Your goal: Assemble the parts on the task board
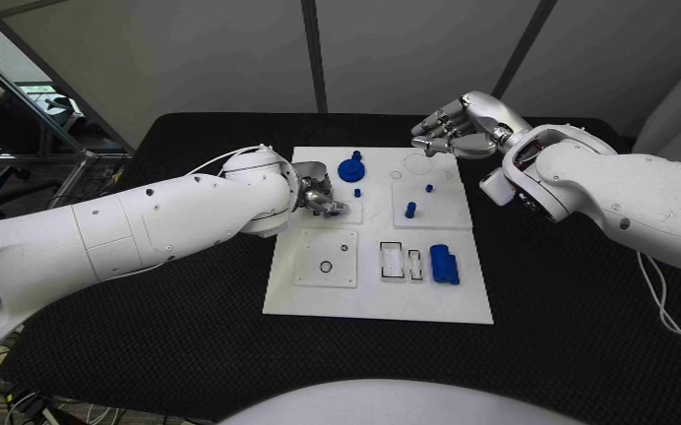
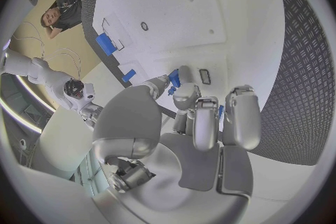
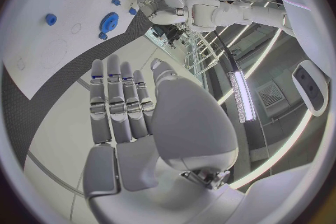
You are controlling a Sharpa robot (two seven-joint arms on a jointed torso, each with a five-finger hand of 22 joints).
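**Left hand over the board, right hand off its far corner**

Fingers point(image 2: 203, 123) of the left hand point(image 1: 318, 195) are curled above the white task board point(image 1: 372, 305), bunched close together over the small square inset plate near the board's left edge, about midway along it. In the left wrist view a bit of blue shows between the fingertips, but whether they actually pinch a part I cannot tell. The left arm point(image 1: 156, 223) reaches in over the table's left side.

The right hand point(image 1: 455, 135) hangs just past the board's far right corner, above the black table point(image 1: 568, 297). Its fingers point(image 3: 119, 101) lie straight and side by side in the right wrist view, thumb apart from them, with nothing in the palm.

On the board, a blue gear point(image 1: 350, 169) sits near the far edge, left of centre, with a small blue peg point(image 1: 358, 192) just on the near side of it. On the raised square plate by the far right corner a blue pin point(image 1: 410, 210) stands upright, and a smaller blue piece point(image 1: 429, 189) stands beyond it. Toward the near right side a blue cylinder point(image 1: 444, 264) lies on its side, just beside a pair of rectangular slots point(image 1: 392, 259). Left of those, a square plate carries a black ring point(image 1: 325, 268).
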